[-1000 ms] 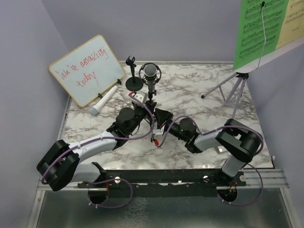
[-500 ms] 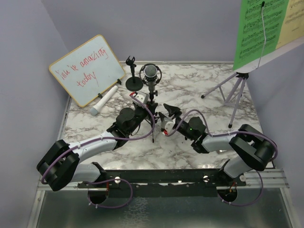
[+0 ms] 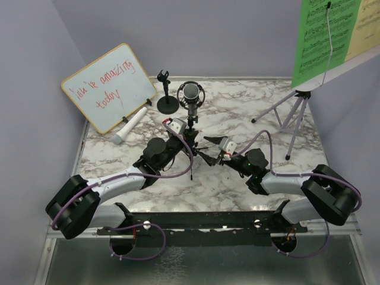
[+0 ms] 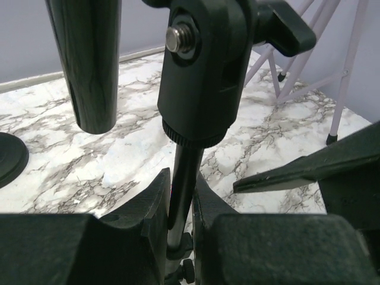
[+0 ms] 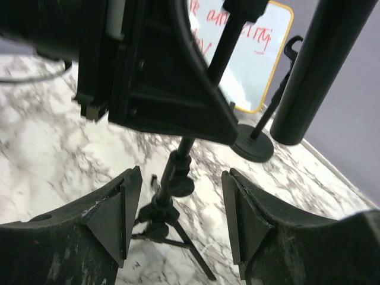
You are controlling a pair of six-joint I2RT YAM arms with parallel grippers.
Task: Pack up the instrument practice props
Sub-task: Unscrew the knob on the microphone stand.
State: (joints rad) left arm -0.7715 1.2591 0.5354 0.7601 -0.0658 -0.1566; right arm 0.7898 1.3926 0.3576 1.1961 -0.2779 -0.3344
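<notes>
Black tripod point(image 3: 191, 122) is upright near the middle of the marble table point(image 3: 249, 101), and it carries a grey-headed microphone point(image 3: 190, 92) in the ring on top. The left gripper point(image 4: 181, 208) is closed tight on the thin stem of the tripod, under the joint block. In the top view the two arms hide most of the lower legs; the right wrist view shows the hub and some thin legs. Whether the feet touch the marble I cannot tell.

The right gripper point(image 5: 181, 217) has its jaws wide apart and holds nothing, just beside the stem on its right.

The lilac music stand point(image 3: 295, 113) is cut off at the top right, with the green sheet point(image 3: 323, 41) and yellow sheet point(image 3: 369, 21) partly out of frame. The round-base holder point(image 3: 168, 102) is just behind the tripod. A second microphone point(image 3: 132, 124) lies in front of the whiteboard point(image 3: 110, 86). Open marble lies between the tripod and the stand's legs.
</notes>
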